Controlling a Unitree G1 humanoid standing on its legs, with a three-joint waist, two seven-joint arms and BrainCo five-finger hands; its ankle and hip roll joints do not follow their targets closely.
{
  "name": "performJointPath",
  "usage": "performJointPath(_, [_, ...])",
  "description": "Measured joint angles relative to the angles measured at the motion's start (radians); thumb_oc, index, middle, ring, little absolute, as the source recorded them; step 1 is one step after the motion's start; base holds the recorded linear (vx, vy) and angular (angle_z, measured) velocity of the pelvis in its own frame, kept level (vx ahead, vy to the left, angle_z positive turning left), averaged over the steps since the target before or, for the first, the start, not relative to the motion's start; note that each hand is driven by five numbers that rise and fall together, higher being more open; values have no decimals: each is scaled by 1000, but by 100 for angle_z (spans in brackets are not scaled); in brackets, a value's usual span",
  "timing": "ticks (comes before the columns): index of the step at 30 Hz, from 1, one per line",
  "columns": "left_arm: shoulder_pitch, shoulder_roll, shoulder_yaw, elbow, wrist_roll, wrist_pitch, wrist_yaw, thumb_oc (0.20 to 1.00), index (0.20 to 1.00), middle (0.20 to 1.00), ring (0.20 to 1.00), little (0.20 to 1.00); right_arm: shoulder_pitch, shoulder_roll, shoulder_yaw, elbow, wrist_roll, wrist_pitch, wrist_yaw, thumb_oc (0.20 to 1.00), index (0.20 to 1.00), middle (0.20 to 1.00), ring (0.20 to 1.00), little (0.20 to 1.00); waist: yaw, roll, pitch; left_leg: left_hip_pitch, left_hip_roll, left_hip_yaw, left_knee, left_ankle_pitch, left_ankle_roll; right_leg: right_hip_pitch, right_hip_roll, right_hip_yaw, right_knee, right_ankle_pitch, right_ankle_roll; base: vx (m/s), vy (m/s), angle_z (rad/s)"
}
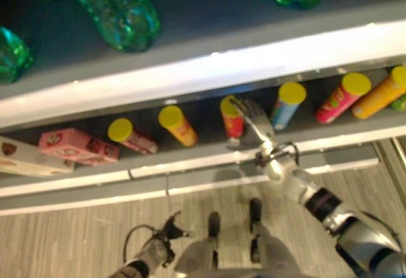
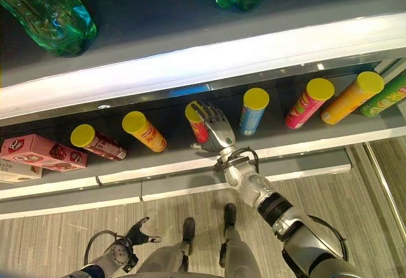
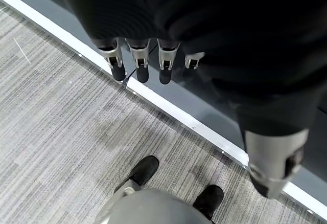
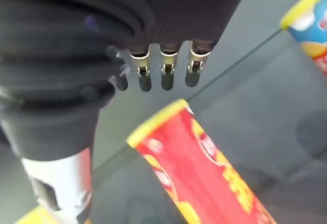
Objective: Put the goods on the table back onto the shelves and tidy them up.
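Low over the floor (image 1: 76,227), the left hand (image 2: 136,232) hangs with relaxed, empty fingers. On the lower shelf (image 2: 304,139), the right hand (image 2: 214,125) moves with straight fingers at the red can (image 2: 198,124), not grasping it; a blue can (image 2: 252,110) stands just beside.

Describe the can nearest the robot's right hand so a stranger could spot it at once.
Look at the lower shelf with its row of yellow-lidded cans. The red can stands mid-row, right at the right hand, between an orange can and a blue can.

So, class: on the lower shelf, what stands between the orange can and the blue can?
The red can, with the right robot hand at it, in the right eye view.
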Motion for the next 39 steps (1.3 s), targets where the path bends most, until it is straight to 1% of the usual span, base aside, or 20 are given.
performJointPath(8, [16, -6, 40, 13, 1, 22, -2, 1000, 1000, 1000, 1000, 1000, 68, -40, -58, -145, 38, -6, 22, 1000, 1000, 1000, 1000, 1000, -13, -13, -30, 54, 0, 11, -1, -9, 9, 49, 1, 11, 0, -7, 10, 53, 13, -5])
performJointPath(12, [44, -6, 47, 15, 2, 28, -10, 1000, 1000, 1000, 1000, 1000, 121, -64, -96, -233, 43, -26, 45, 1000, 1000, 1000, 1000, 1000, -33, -37, -64, 82, -2, 30, -1, -16, 11, 68, 2, 32, 0, -15, 19, 24, 23, -14])
performJointPath(16, [60, -11, 86, 35, 4, 36, -14, 1000, 1000, 1000, 1000, 1000, 282, -153, -213, -396, 76, -52, 72, 1000, 1000, 1000, 1000, 1000, -54, -62, -90, 118, -2, 43, -1, -21, 15, 101, 4, 39, 0, -15, 20, -13, 19, -7])
performJointPath(19, [86, -16, 111, 61, 9, 37, -37, 1000, 1000, 1000, 1000, 1000, 433, -242, -291, -415, 75, -65, 115, 1000, 1000, 1000, 1000, 1000, -70, -78, -119, 142, -3, 72, -2, -30, 22, 115, 5, 65, -1, -17, 22, -31, 36, -27])
performJointPath(20, [92, -16, 117, 66, 9, 38, -40, 1000, 1000, 1000, 1000, 1000, 456, -255, -299, -414, 75, -62, 125, 1000, 1000, 1000, 1000, 1000, -79, -79, -121, 148, -4, 78, -5, -32, 24, 119, 5, 68, -4, -19, 24, -64, 60, -22])
performJointPath(21, [91, -13, 117, 75, 9, 39, -50, 1000, 1000, 1000, 1000, 1000, 530, -275, -340, -416, 74, -69, 142, 1000, 1000, 1000, 1000, 1000, -107, -87, -132, 154, -6, 88, -6, -34, 24, 118, 6, 82, -5, -18, 24, -48, 46, -21])
performJointPath(22, [95, -20, 114, 72, 9, 39, -56, 1000, 1000, 1000, 1000, 1000, 586, -270, -377, -416, 75, -70, 153, 1000, 1000, 1000, 1000, 1000, -118, -90, -141, 158, -8, 93, -1, -34, 24, 118, 6, 88, -5, -16, 27, -48, 52, -22])
performJointPath(24, [107, -20, 126, 71, 9, 38, -65, 1000, 1000, 1000, 1000, 1000, 702, -262, -427, -404, 76, -71, 160, 1000, 1000, 1000, 1000, 1000, -122, -90, -150, 176, -7, 105, -2, -37, 25, 133, 8, 93, -5, -13, 32, -55, 62, -24])
performJointPath(25, [112, -23, 125, 79, 9, 38, -72, 1000, 1000, 1000, 1000, 1000, 782, -260, -445, -374, 76, -70, 174, 1000, 1000, 1000, 1000, 1000, -147, -91, -167, 189, -7, 125, -3, -43, 27, 137, 13, 119, -6, -12, 33, -59, 61, -41])
performJointPath(26, [114, -28, 125, 80, 9, 39, -74, 1000, 1000, 1000, 1000, 1000, 827, -251, -460, -352, 76, -70, 176, 1000, 1000, 1000, 1000, 1000, -158, -90, -178, 193, -7, 137, -5, -46, 29, 136, 14, 128, -6, -12, 33, -79, 91, -71])
performJointPath(28, [113, -42, 115, 95, 9, 38, -78, 1000, 1000, 1000, 1000, 1000, 904, -186, -500, -245, 78, -54, 186, 1000, 1000, 1000, 1000, 1000, -189, -92, -190, 206, -10, 177, -8, -66, 38, 132, 14, 144, -6, -20, 25, -57, 95, -62])
performJointPath(31, [95, -54, 112, 101, 7, 40, -78, 1000, 1000, 1000, 1000, 1000, 930, -12, -571, -17, 151, -40, 163, 1000, 1000, 1000, 1000, 1000, -206, -101, -198, 227, -10, 203, -8, -69, 37, 132, 17, 156, -6, -25, 32, -41, 96, -37])
performJointPath(32, [77, -69, 89, 110, 0, 47, -78, 1000, 1000, 1000, 1000, 1000, 878, 101, -607, 257, 276, -1, 141, 1000, 1000, 1000, 1000, 1000, -214, -97, -199, 238, -9, 234, -8, -71, 41, 133, 21, 175, -6, -37, 50, -31, 107, -57])
performJointPath(33, [78, -82, 72, 110, 1, 49, -80, 1000, 1000, 1000, 1000, 1000, 844, 130, -622, 369, 338, 23, 138, 1000, 1000, 1000, 1000, 1000, -214, -82, -199, 232, 1, 250, -9, -70, 51, 134, 24, 173, 2, -34, 65, -16, 109, -60])
performJointPath(34, [72, -98, 71, 104, 0, 47, -84, 1000, 1000, 1000, 1000, 1000, 843, 144, -623, 417, 389, 40, 140, 1000, 1000, 1000, 1000, 1000, -218, -68, -200, 232, 4, 267, -9, -72, 52, 123, 24, 172, 22, -31, 79, 9, 123, -47])
performJointPath(35, [66, -121, 67, 105, 0, 49, -86, 1000, 1000, 1000, 1000, 1000, 842, 158, -629, 462, 450, 48, 139, 1000, 1000, 1000, 1000, 1000, -221, -55, -200, 237, 7, 280, -9, -73, 54, 108, 24, 170, 58, -34, 78, 15, 116, -45])
performJointPath(36, [60, -129, 24, 108, -1, 59, -98, 1000, 1000, 1000, 1000, 1000, 778, 198, -691, 674, 619, 37, 140, 1000, 1000, 1000, 1000, 1000, -241, -46, -204, 254, 7, 293, -9, -76, 51, 106, 2, 174, 126, -56, 93, 15, 116, -41])
performJointPath(37, [58, -129, 10, 110, -1, 62, -108, 1000, 1000, 1000, 1000, 1000, 741, 211, -743, 759, 724, 46, 143, 1000, 1000, 1000, 1000, 1000, -243, -48, -205, 263, 8, 298, -9, -78, 48, 108, 6, 174, 125, -61, 93, -14, 138, -22])
performJointPath(38, [45, -129, -3, 114, -1, 64, -122, 1000, 1000, 1000, 1000, 1000, 731, 207, -784, 795, 872, 51, 144, 1000, 1000, 1000, 1000, 1000, -247, -39, -210, 266, 12, 293, -9, -79, 47, 118, 10, 174, 114, -70, 81, -13, 105, -8])
performJointPath(39, [35, -128, -6, 116, -1, 65, -128, 1000, 1000, 1000, 1000, 1000, 725, 205, -807, 822, 940, 36, 150, 1000, 1000, 1000, 1000, 1000, -247, -34, -212, 266, 12, 288, -9, -80, 45, 123, 12, 174, 104, -70, 80, -40, 94, 2])
